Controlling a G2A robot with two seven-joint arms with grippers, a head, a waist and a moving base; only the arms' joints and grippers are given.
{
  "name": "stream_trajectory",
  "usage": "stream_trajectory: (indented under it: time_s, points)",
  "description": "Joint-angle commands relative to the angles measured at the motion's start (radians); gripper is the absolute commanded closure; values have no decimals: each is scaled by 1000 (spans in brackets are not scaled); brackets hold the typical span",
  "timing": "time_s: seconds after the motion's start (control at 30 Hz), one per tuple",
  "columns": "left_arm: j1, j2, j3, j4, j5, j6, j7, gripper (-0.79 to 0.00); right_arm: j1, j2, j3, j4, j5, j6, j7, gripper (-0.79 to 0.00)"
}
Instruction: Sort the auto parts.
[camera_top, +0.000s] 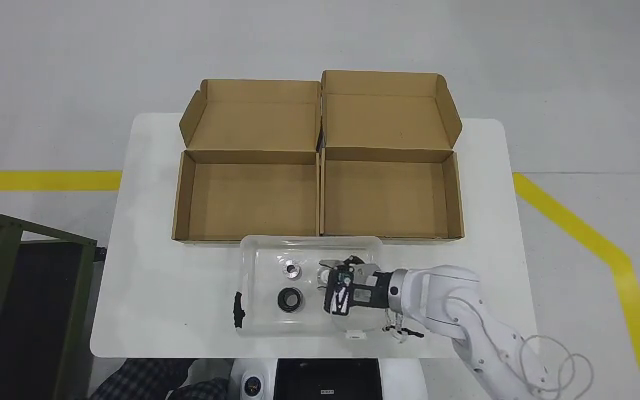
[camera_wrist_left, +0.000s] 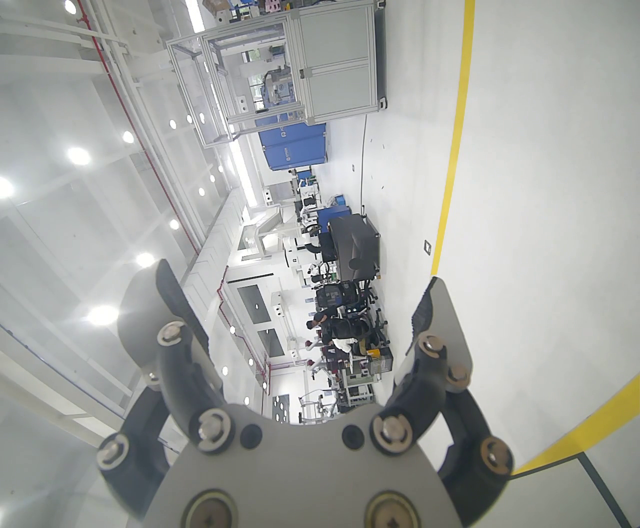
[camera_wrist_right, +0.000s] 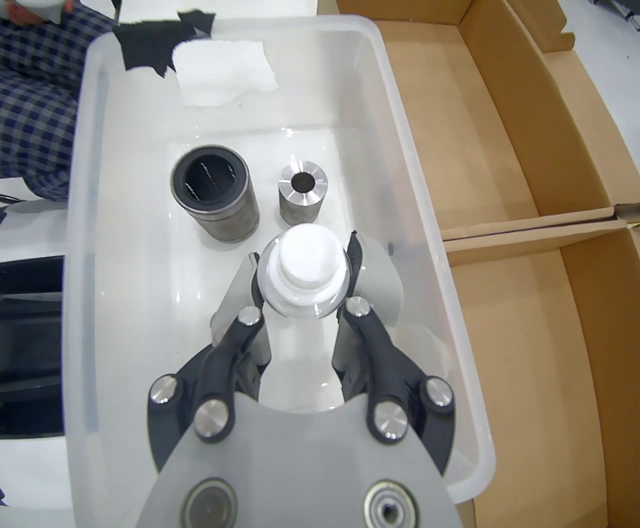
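Right jaws pinch the white part (camera_wrist_right: 303, 260) by its sides, inside the clear bin (camera_wrist_right: 400, 125), lower centre of top view | I judge: grip suits lifting to the cardboard boxes (camera_top: 385, 198) | left jaws spread, empty.

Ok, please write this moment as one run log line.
right gripper: shut on white part in clear bin | left gripper: open | dark sleeve, steel bushing: upright in bin

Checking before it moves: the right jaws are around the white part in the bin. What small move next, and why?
Probably lift straight up: the right gripper looks shut on the white part, high over the clear bin's floor, with a small metal cylinder beside it.
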Motion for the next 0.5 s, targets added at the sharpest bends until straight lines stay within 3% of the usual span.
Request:
stream_trajectory:
  time_s: [0.0, 0.27, 0.47]
  points:
    - [0, 0, 0, 0, 0, 0, 0, -785, -11, 4, 16, -15, 27, -16, -27, 0]
    - [0, 0, 0, 0, 0, 0, 0, -785, -86, 23, 169, -88, 231, -32, -216, 0]
    - [0, 0, 0, 0, 0, 0, 0, -785, -101, 30, 270, -40, 454, -27, -308, 0]
